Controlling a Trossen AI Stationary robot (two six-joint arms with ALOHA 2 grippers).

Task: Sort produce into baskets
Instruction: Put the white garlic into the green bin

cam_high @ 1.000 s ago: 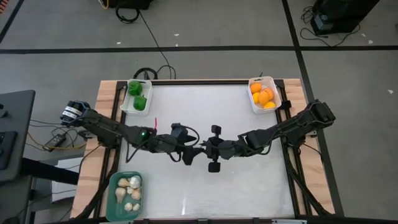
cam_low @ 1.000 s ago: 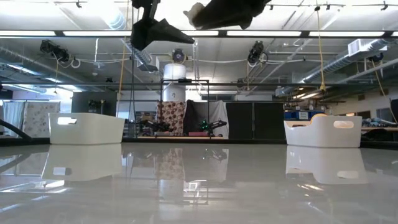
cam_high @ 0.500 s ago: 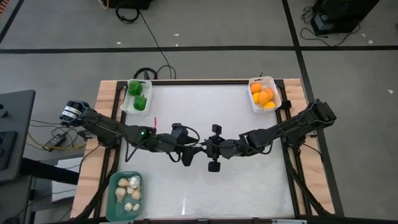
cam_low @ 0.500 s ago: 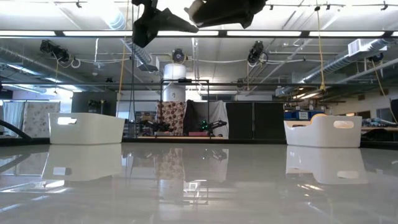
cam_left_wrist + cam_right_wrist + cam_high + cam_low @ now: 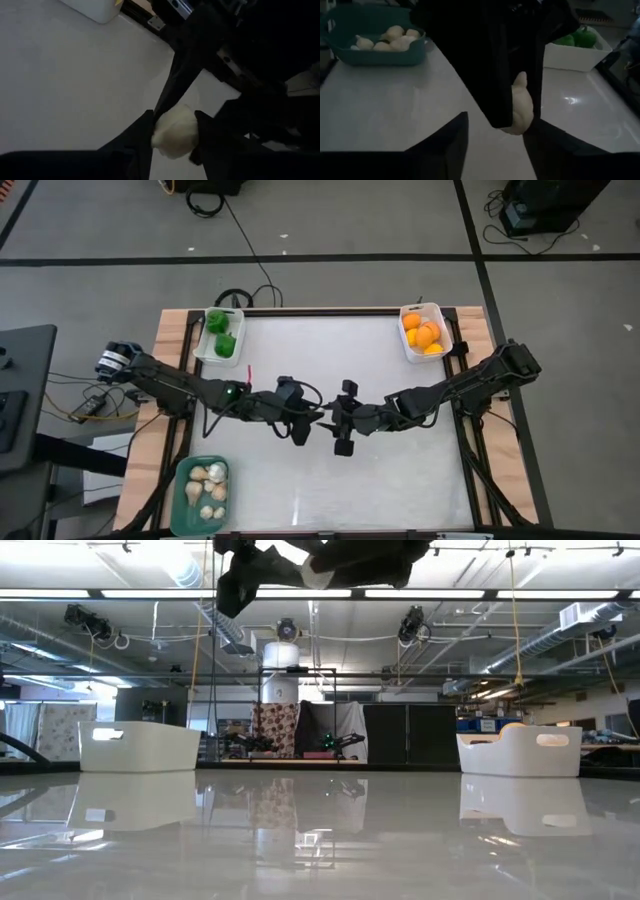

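handoff mid-table: left gripper [image 5: 172, 137] is clamped on the whitish garlic piece [image 5: 175, 132], right gripper [image 5: 492, 132] apart around it. teal bin [image 5: 190, 480] sits near-left, so the left arm's closer.

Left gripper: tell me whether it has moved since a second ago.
No. In the low view, against the ceiling light strip, the left gripper is still where it was beside the right gripper, meeting around a whitish piece.

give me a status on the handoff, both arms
Left gripper shut on garlic piece, mid-table, in the air. Right gripper open around it. Teal bin near left, nothing in the way.
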